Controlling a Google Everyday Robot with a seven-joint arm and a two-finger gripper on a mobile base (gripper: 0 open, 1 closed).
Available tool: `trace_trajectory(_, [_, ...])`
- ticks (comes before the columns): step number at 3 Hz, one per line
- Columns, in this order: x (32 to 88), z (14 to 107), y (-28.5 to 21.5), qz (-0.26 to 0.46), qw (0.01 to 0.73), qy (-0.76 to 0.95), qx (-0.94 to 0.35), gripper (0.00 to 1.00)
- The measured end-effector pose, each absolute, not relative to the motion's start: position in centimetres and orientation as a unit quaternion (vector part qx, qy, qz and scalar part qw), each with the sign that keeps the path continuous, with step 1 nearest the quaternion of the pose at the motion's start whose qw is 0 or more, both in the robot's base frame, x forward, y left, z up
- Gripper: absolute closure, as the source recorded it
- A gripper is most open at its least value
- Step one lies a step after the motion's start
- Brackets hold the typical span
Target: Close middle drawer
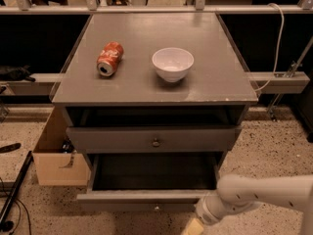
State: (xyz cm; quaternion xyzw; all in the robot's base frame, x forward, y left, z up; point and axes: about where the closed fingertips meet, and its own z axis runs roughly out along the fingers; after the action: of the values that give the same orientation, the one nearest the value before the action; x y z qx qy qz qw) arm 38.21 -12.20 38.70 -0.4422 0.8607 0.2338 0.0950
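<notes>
The middle drawer (127, 199) is the wide grey drawer pulled far out at the bottom of the cabinet, with its dark inside showing and a small knob (156, 208) on its flat front. My gripper (193, 226) is at the lower edge of the view, just right of that knob and at the drawer's front face, mostly cut off. My white arm (254, 194) reaches in from the right. The top drawer (155, 142) with the round knob stands slightly out above it. The lowest drawer is out of view.
On the cabinet top (210, 82) lie a red soda can (109, 58) on its side and a white bowl (172, 63). A cardboard box (56, 163) stands at the cabinet's left. A white cable (279, 43) hangs at the right. Speckled floor lies around.
</notes>
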Motion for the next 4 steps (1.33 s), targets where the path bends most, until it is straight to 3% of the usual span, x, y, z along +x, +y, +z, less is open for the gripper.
trace_trajectory(1, [39.6, 38.6, -12.1, 0.230, 0.100, 0.862, -0.440, 0.00])
trace_trajectory(4, [41.9, 38.4, -11.4, 0.212, 0.105, 0.863, -0.447, 0.69])
